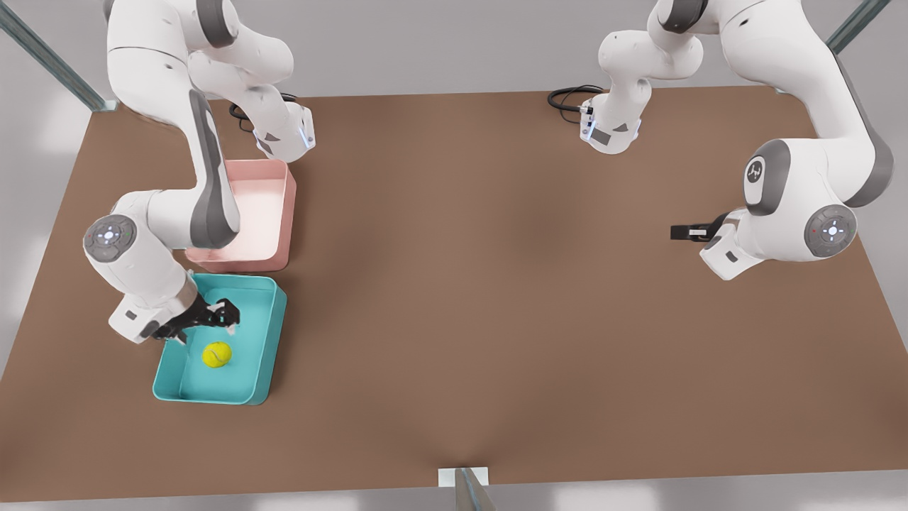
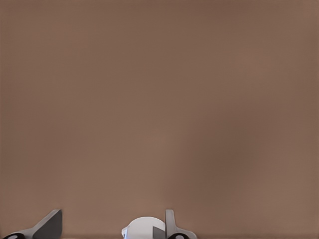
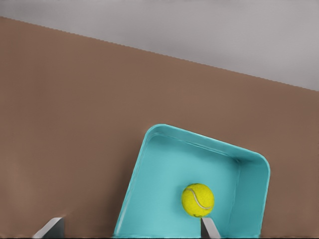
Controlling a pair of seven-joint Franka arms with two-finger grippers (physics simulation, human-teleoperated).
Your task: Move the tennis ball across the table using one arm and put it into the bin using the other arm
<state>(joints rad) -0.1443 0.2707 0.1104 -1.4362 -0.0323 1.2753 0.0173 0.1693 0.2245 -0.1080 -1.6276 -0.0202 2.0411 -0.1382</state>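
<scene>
The tennis ball (image 1: pixel 217 354) lies loose on the floor of the teal bin (image 1: pixel 266 355), just below the right gripper (image 1: pixel 221 315), whose fingers (image 3: pixel 209 227) stand wide apart and hold nothing. A low pull-out could, I judge, clip the wall and shove the bin (the pink bin (image 1: pixel 284 213) touches it). The left gripper (image 1: pixel 682 232) waits wide over bare brown worktop (image 1: pixel 482 284); grey floor surrounds
</scene>
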